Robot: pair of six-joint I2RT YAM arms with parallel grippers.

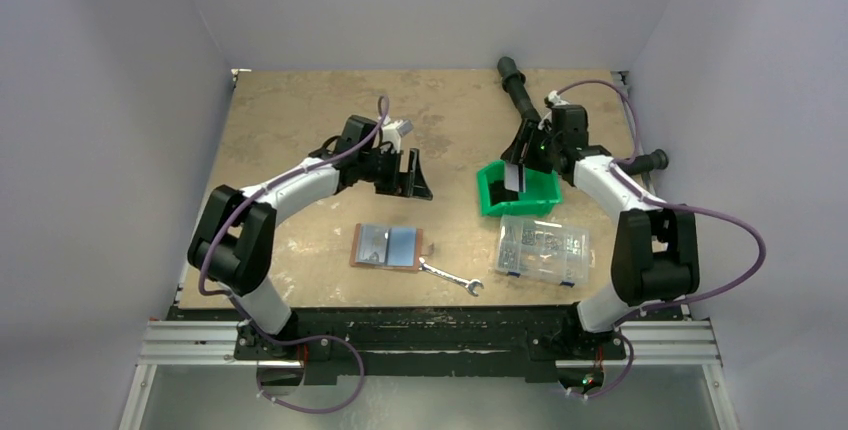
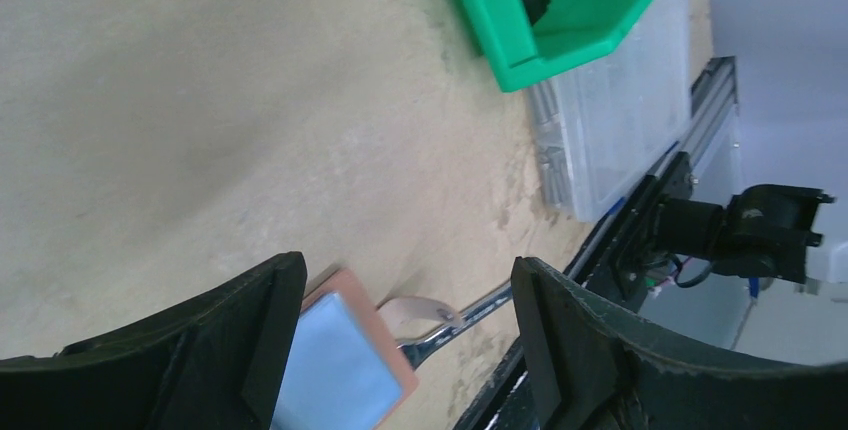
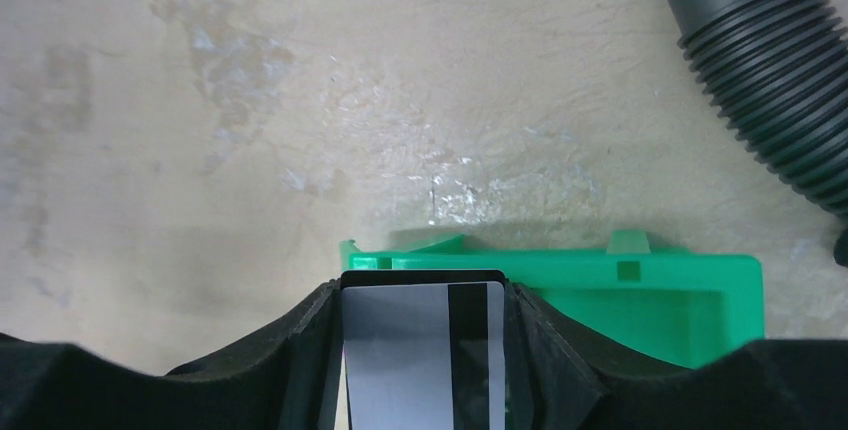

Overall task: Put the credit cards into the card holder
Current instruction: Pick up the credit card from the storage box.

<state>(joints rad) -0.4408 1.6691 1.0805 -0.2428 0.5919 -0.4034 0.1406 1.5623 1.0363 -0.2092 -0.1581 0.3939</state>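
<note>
The card holder (image 1: 360, 247) lies open on the table in front of the left arm, with a light blue credit card (image 1: 404, 244) on its right half and a greyer panel on its left half. The left wrist view shows that blue card (image 2: 335, 370) inside the brown rim (image 2: 372, 322). My left gripper (image 1: 410, 175) (image 2: 407, 280) hangs open just behind the holder, holding nothing. My right gripper (image 1: 517, 172) (image 3: 420, 295) is shut across a pale credit card (image 3: 400, 360) with a dark stripe. A black edge shows behind that card. It is held over the green bin (image 3: 640, 300).
The green bin (image 1: 548, 190) sits at right centre, with a clear compartment box (image 1: 542, 248) of small parts in front of it. A wrench (image 1: 450, 278) lies right of the card holder. A black ribbed hose (image 1: 515, 85) (image 3: 770, 70) lies behind the bin.
</note>
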